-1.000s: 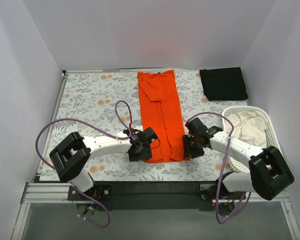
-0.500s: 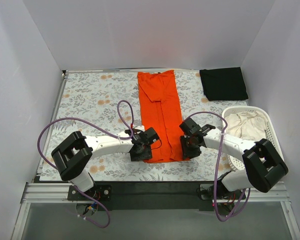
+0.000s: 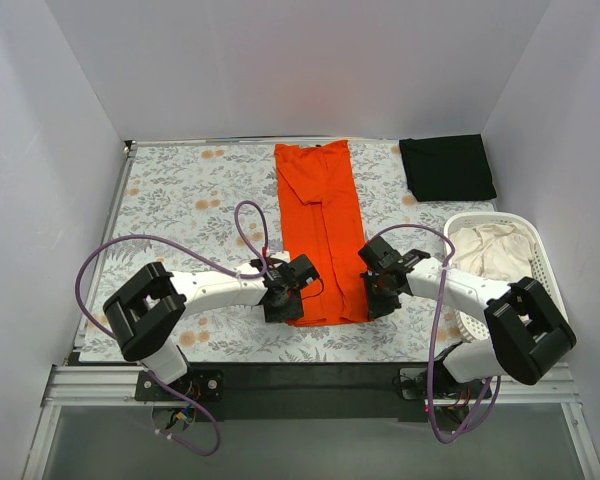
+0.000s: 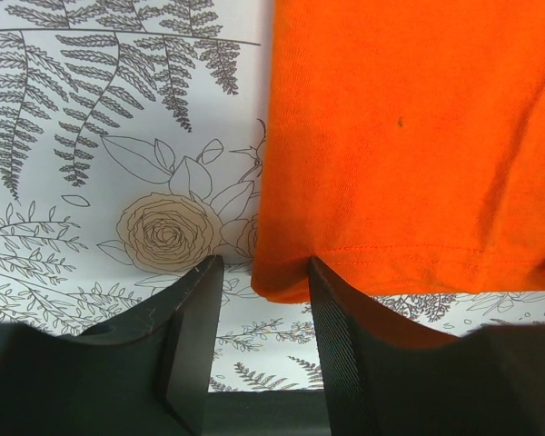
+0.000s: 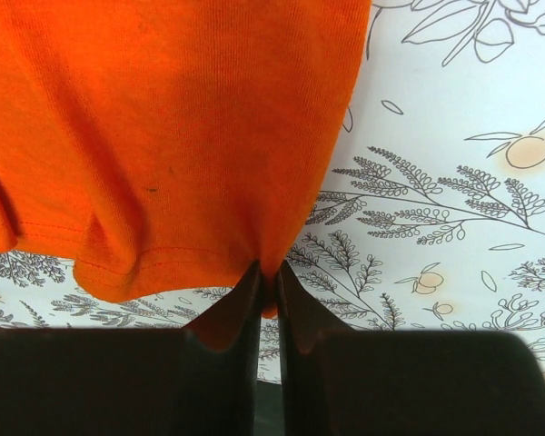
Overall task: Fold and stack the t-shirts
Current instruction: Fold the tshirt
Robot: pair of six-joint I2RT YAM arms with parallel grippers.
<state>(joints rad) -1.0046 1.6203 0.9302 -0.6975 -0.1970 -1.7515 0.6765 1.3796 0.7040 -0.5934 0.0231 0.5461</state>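
The orange t-shirt (image 3: pixel 322 230) lies folded into a long narrow strip down the middle of the table. At its near left corner, my left gripper (image 3: pixel 284 303) stands open, with the hem corner (image 4: pixel 282 277) between its jaws and a gap on the left side. My right gripper (image 3: pixel 378 296) is shut on the near right corner of the orange t-shirt (image 5: pixel 177 145), the fabric pinched between its fingertips (image 5: pixel 251 291). The black t-shirt (image 3: pixel 446 167) lies folded at the far right corner.
A white slatted basket (image 3: pixel 535 262) holding pale cloth (image 3: pixel 490 252) stands to the right of the right gripper. A floral tablecloth (image 3: pixel 190 200) covers the table. White walls enclose the left, back and right sides.
The right gripper has closed onto the near right corner of the orange shirt. The left gripper's jaws have narrowed around the near left corner. Both arms shifted slightly inward.
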